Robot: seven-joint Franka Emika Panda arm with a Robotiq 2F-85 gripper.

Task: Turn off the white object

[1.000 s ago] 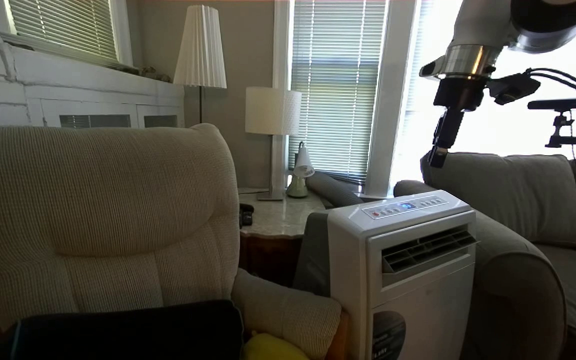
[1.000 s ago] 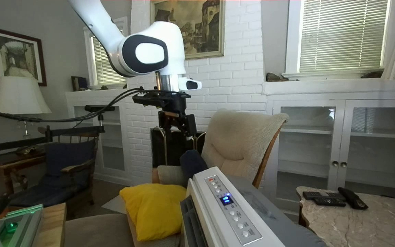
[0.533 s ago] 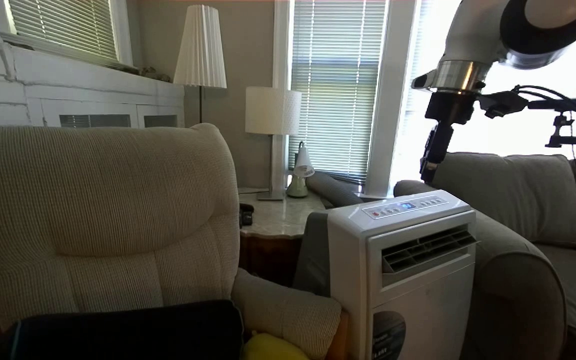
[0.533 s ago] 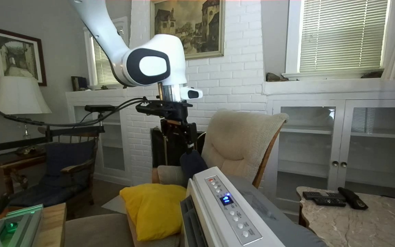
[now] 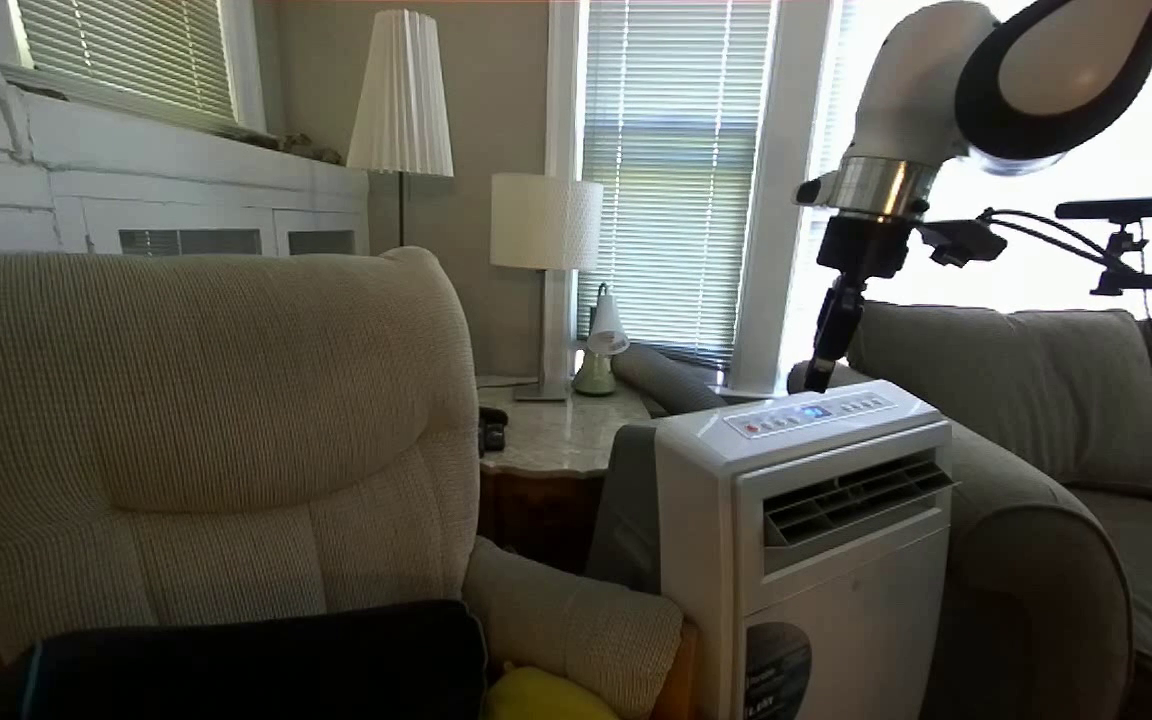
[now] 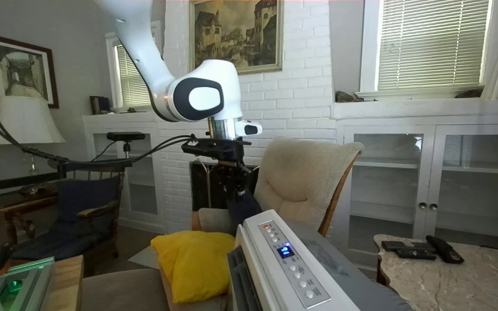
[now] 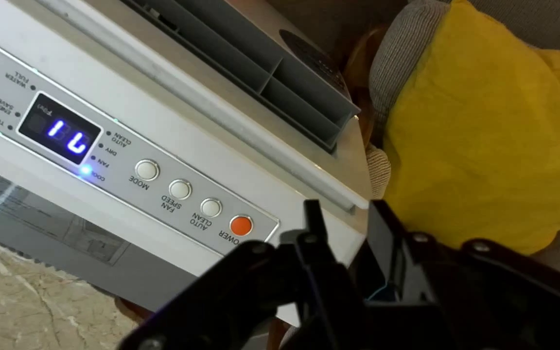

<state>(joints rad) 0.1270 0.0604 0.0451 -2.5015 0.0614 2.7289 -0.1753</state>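
Hand (image 7: 344, 208) near blue-lit white appliance (image 5: 821, 560)

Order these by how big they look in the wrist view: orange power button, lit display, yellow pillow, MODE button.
1. Yellow pillow, by far the largest, though cut off at the right edge.
2. Lit display.
3. Orange power button and MODE button: too alike to rank.

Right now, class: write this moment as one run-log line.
task: turn off white air conditioner | display: lit blue | tool: open, empty | orange power button: visible, untouched by tool
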